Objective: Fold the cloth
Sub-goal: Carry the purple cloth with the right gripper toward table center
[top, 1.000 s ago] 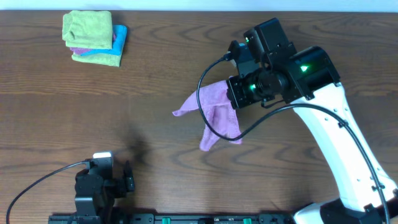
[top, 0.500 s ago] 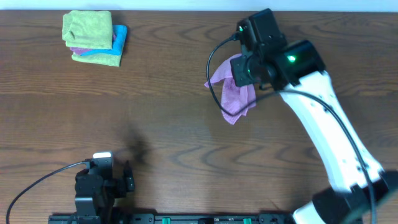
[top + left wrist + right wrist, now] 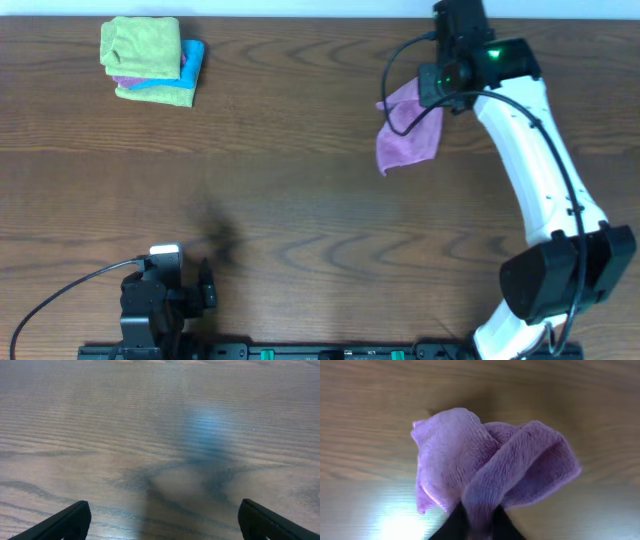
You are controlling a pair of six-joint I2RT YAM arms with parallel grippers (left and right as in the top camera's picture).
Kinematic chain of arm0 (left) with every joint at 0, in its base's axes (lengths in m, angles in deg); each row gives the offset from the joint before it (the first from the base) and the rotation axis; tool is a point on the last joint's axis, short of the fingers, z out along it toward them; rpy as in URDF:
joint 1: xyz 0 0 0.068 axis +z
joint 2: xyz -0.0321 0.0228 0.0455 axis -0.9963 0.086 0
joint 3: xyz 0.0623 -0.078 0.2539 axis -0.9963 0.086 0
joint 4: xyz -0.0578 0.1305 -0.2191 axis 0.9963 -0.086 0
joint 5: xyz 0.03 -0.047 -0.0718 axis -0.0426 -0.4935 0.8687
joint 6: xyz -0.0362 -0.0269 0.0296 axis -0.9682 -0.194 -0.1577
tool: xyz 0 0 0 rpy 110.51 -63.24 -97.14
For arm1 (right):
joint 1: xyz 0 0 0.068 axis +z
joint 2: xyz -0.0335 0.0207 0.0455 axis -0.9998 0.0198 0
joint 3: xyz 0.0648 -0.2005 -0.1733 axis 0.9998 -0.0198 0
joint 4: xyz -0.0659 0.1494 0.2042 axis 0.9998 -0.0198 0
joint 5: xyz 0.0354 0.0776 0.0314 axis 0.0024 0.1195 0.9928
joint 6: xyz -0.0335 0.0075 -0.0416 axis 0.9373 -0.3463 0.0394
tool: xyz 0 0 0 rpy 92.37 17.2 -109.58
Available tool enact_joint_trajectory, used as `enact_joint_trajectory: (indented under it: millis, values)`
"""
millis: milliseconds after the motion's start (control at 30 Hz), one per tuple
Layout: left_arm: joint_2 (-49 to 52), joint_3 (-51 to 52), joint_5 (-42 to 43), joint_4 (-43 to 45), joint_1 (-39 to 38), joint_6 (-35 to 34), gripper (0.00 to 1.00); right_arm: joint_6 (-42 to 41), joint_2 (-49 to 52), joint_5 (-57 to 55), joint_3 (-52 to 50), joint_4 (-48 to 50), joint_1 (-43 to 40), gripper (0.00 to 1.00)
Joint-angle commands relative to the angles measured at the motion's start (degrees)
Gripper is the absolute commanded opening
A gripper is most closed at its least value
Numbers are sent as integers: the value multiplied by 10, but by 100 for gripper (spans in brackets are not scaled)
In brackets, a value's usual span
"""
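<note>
A purple cloth [image 3: 408, 132] hangs bunched from my right gripper [image 3: 440, 88] near the far right of the table, lifted off the wood. In the right wrist view the cloth [image 3: 490, 467] droops in folds from the opening fingertips [image 3: 477, 525]. My left gripper [image 3: 165, 290] rests at the near left edge; in the left wrist view its fingers [image 3: 162, 520] are wide apart with only bare wood between them.
A stack of folded cloths, green on top with blue and pink beneath [image 3: 150, 60], sits at the far left corner. The brown wooden table [image 3: 260, 190] fills the view. My right arm's white links reach from the near right edge.
My right gripper has carried the purple cloth from the table's middle up and to the right, toward the far edge. The left arm has not moved.
</note>
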Motion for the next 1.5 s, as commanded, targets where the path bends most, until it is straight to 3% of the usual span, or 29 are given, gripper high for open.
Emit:
enact_joint_trajectory:
  millis: [0,33,133,533,833,1467]
  values:
    - [-4,19,-2,-18,3,-4,95,0,0,-11,5,2,-20,61]
    - [-4,19,-2,-18,3,-4,95,0,0,-11,5,2,-24,74]
    - [-4,19,-2,-18,3,-4,95,0,0,-11,5,1,-36,83]
    - [-4,19,-2,-18,3,-4,95,-22,-1,19,5,-36,-44,85]
    - [-4,19,-2,-18,3,-4,95,14,-1,192,5,-139,-40,88]
    - [-4,19,-2,-18,3,-4,95,89,36,224,-4,-109,59,88]
